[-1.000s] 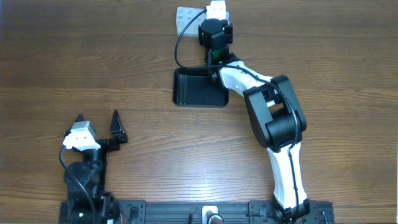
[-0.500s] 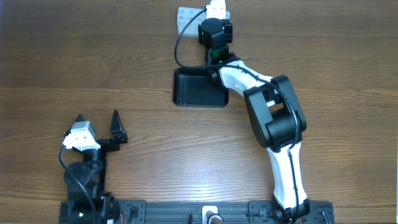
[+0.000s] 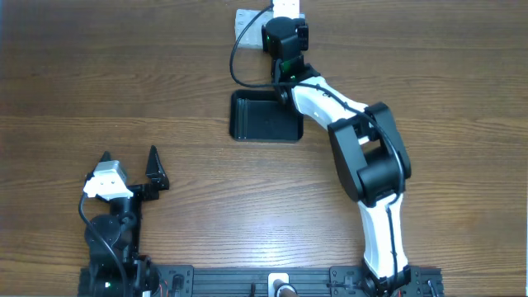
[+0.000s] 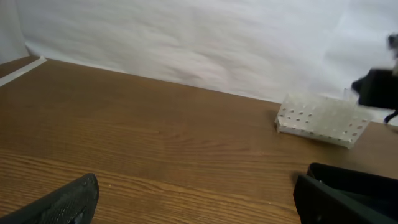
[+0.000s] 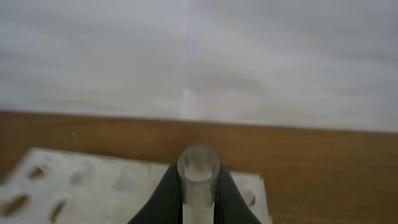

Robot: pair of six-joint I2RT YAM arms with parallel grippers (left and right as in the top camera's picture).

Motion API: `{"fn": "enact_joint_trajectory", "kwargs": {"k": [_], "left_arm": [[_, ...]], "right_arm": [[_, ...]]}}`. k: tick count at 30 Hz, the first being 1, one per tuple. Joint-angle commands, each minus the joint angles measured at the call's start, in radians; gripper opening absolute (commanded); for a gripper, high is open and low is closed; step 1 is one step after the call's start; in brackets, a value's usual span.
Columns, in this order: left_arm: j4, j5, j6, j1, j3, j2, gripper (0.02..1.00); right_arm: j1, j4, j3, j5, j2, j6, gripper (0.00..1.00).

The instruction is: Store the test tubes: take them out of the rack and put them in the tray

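Note:
A white perforated rack (image 3: pixel 247 25) stands at the far edge of the table; it also shows as a pale block (image 4: pixel 320 119) in the left wrist view and below the fingers (image 5: pixel 74 180) in the right wrist view. My right gripper (image 5: pixel 198 190) is over the rack, shut on a clear test tube (image 5: pixel 198 169) held upright between its dark fingers. In the top view the right gripper (image 3: pixel 283 37) covers the rack's right part. A black tray (image 3: pixel 262 117) lies just in front of the rack. My left gripper (image 3: pixel 129 163) stands open near the front left, holding nothing.
The brown wooden table (image 3: pixel 124 82) stretches wide to the left and right of the tray. A white wall (image 4: pixel 186 37) rises behind the table's far edge. The arms' base rail (image 3: pixel 272 280) runs along the front edge.
The right gripper has shifted slightly farther up the top view over the rack, and its arm has stretched a little. The left arm has not moved.

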Motion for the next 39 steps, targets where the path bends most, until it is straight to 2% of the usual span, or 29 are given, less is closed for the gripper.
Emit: {"fn": "enact_joint_trajectory", "kwargs": {"k": [1, 6, 9, 16, 21, 27, 32, 39], "left_arm": [[0.001, -0.011, -0.010, 0.003, -0.004, -0.008, 0.998], [0.001, -0.011, -0.010, 0.003, -0.004, -0.008, 0.998], [0.001, -0.011, -0.010, 0.003, -0.004, -0.008, 0.998], [0.001, -0.011, -0.010, 0.003, -0.004, -0.008, 0.998], [0.001, -0.011, -0.010, 0.003, -0.004, -0.008, 0.998], [0.001, -0.011, -0.010, 0.003, -0.004, -0.008, 0.998], [0.001, -0.011, -0.010, 0.003, -0.004, -0.008, 0.996], [0.001, -0.011, -0.010, 0.003, -0.004, -0.008, 0.998]], "right_arm": [[0.025, 0.003, 0.027, -0.001, -0.180, 0.016, 0.012], [0.035, -0.050, 0.027, -0.002, -0.314, 0.110, 0.009], [0.049, -0.188, 0.027, -0.050, -0.402, 0.138, 0.014], [0.082, -0.800, 0.027, -0.282, -0.559, 0.243, 0.023], [0.101, -1.106, 0.027, -0.355, -0.533, 0.317, 0.031], [0.091, -1.158, 0.028, -0.372, -0.422, 0.387, 0.062], [0.069, -1.179, 0.052, -0.386, -0.333, 0.422, 0.049], [0.059, -1.318, 0.227, -0.393, -0.172, 0.546, 0.053]]}}
